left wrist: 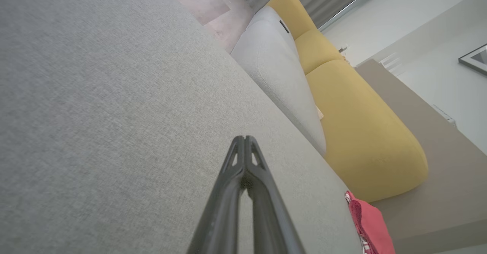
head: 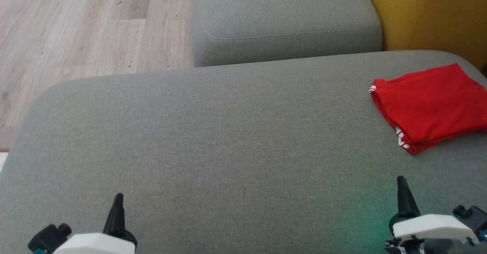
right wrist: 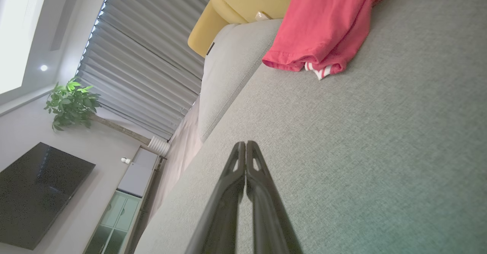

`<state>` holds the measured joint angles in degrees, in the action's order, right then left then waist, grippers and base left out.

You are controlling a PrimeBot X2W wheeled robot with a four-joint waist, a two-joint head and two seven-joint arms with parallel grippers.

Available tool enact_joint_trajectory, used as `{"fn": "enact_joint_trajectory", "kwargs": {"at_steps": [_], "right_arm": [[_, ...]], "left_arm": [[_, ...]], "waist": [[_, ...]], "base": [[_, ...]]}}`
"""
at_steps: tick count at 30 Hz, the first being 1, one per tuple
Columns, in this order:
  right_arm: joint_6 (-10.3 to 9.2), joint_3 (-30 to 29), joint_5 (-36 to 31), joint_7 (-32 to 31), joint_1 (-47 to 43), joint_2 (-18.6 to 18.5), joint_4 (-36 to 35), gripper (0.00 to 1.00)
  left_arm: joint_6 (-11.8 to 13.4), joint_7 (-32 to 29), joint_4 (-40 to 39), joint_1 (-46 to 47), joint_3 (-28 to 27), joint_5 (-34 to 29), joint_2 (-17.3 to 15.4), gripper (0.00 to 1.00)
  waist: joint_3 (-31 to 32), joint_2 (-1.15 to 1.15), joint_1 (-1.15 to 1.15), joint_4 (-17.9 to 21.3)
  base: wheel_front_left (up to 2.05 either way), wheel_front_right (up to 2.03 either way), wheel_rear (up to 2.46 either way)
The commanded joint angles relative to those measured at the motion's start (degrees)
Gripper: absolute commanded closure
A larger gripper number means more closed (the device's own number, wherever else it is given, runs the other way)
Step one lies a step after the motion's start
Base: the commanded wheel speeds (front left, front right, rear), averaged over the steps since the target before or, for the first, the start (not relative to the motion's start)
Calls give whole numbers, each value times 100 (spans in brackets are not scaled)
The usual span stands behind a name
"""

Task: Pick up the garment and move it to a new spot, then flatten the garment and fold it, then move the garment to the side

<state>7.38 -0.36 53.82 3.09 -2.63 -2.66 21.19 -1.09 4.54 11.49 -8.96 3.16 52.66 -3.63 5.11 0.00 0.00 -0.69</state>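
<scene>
Grey seat (head: 228,132) spreads across the near ground, and both grippers sit at its near edge with their fingers pointing away. At the near left the left gripper (head: 118,197) has its 2 fingers pressed together and holds nothing; the left wrist view shows the same tips (left wrist: 245,138) meeting over bare fabric. At the near right the right gripper (head: 401,180) is likewise closed and empty, its tips (right wrist: 245,143) touching in the right wrist view. Farther off on the right the garment (head: 430,105) lies on the seat close to its right edge, apart from the right gripper. It is red, folded into a rough rectangle, with white striped trim at its left corners. The right wrist view shows it (right wrist: 323,26) as layered folds resting flat. Beyond the seat's far edge sits a second grey cushion (head: 285,18), with a yellow sofa (head: 430,14) to its right and pale wood floor (head: 76,26) to its left. Farthest off, the right wrist view shows blinds (right wrist: 144,56), a plant (right wrist: 70,102) and a TV (right wrist: 34,193).
</scene>
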Motion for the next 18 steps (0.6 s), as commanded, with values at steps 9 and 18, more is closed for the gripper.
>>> {"fn": "enact_joint_trajectory", "kwargs": {"at_steps": [9,18], "right_arm": [[7,-75,723,-179,426,-17,-296,100],[8,-201,1445,-360,532,-18,-394,100]], "left_arm": [[-146,-174,-90,550,-243,763,-77,100],[-261,-356,-11,770,-368,1539,-73,100]], "waist": [[-90,0,0,12],[-192,0,0,25]], "base": [[0,0,0],[0,0,0]]}}
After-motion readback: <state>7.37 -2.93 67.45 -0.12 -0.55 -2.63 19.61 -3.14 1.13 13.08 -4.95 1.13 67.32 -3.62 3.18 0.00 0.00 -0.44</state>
